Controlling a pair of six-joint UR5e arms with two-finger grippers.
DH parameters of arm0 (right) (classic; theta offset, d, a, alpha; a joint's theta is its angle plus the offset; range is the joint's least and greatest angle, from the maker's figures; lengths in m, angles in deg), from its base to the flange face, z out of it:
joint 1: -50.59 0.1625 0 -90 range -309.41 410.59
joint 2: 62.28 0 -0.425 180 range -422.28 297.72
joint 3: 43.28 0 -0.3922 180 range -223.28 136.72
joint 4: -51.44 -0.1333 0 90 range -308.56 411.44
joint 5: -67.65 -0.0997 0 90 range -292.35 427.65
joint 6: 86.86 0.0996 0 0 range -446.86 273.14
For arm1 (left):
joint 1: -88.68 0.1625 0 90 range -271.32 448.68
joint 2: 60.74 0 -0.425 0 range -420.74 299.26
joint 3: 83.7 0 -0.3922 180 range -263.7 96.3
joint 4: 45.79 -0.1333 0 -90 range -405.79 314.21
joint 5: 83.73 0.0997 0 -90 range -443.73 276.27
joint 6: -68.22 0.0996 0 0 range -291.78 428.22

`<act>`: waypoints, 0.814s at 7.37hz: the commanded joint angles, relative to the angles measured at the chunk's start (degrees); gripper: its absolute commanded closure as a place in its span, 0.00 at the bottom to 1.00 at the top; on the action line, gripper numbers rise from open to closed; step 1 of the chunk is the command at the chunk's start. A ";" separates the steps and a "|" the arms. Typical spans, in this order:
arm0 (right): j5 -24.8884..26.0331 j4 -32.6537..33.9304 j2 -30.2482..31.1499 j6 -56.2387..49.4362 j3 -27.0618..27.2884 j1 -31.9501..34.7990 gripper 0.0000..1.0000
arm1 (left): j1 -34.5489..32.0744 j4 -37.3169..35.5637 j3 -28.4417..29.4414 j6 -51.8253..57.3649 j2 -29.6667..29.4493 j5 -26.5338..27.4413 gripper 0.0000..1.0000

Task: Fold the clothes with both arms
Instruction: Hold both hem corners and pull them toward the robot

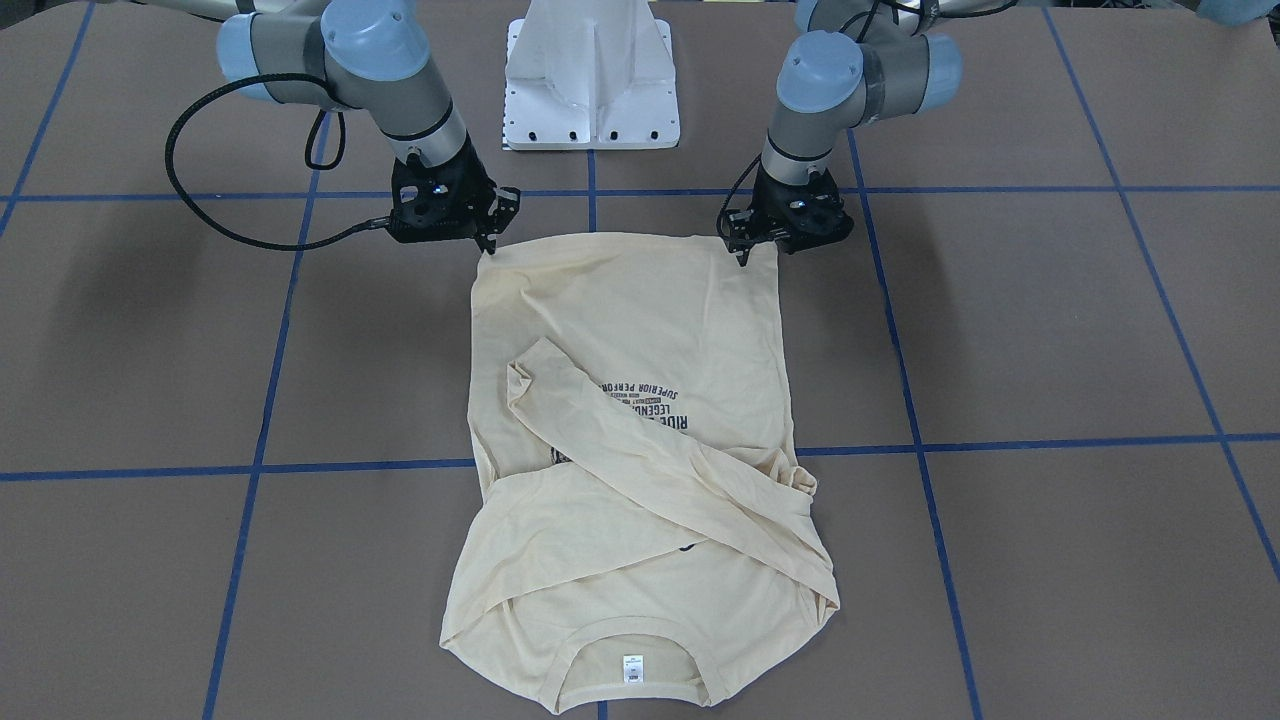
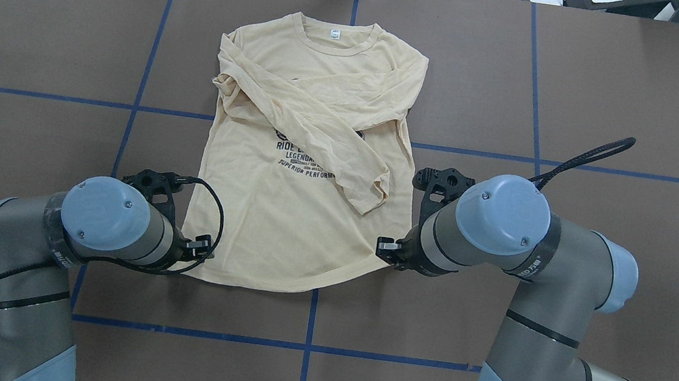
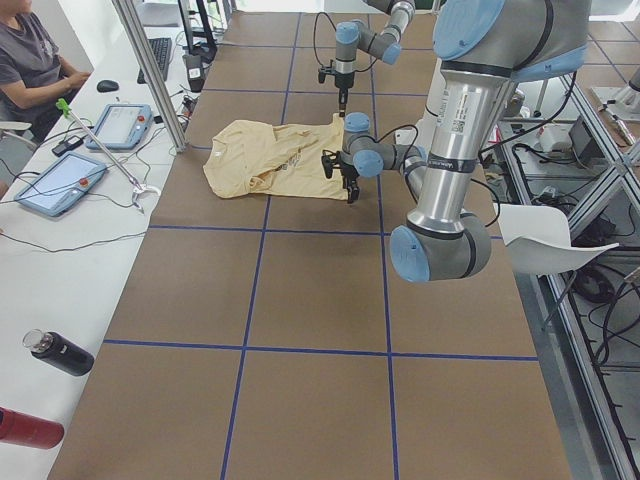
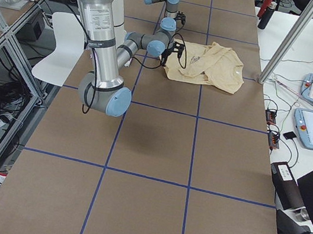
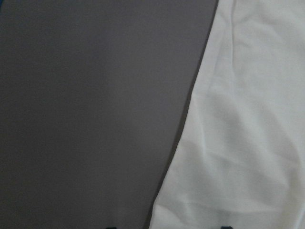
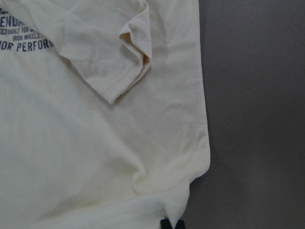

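The cream-yellow shirt (image 1: pixel 640 330) lies flat and face up on the brown table, both sleeves crossed over the navy print, the neck label (image 1: pixel 632 668) at the far end from me. It also shows in the overhead view (image 2: pixel 281 235). My right gripper (image 1: pixel 487 243) is shut on one hem corner; the right wrist view shows the cloth (image 6: pixel 95 143) puckered into the closed tips (image 6: pixel 171 224). My left gripper (image 1: pixel 744 257) is at the other hem corner. In the left wrist view its tips stand apart, astride the shirt's edge (image 5: pixel 248 119), open.
The white pedestal base (image 1: pixel 592 90) stands between the arms, close behind the hem. Blue tape lines (image 2: pixel 311 318) cross the table. An operator's desk with tablets (image 3: pixel 60 180), bottles (image 3: pixel 60 352) and a seated person (image 3: pixel 30 60) runs along the far side.
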 commanded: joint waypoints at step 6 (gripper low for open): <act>-0.17 0.00 0.09 -0.10 0.06 0.88 1.00 | 0.00 -1.50 -4.51 3.34 0.04 -0.18 1.00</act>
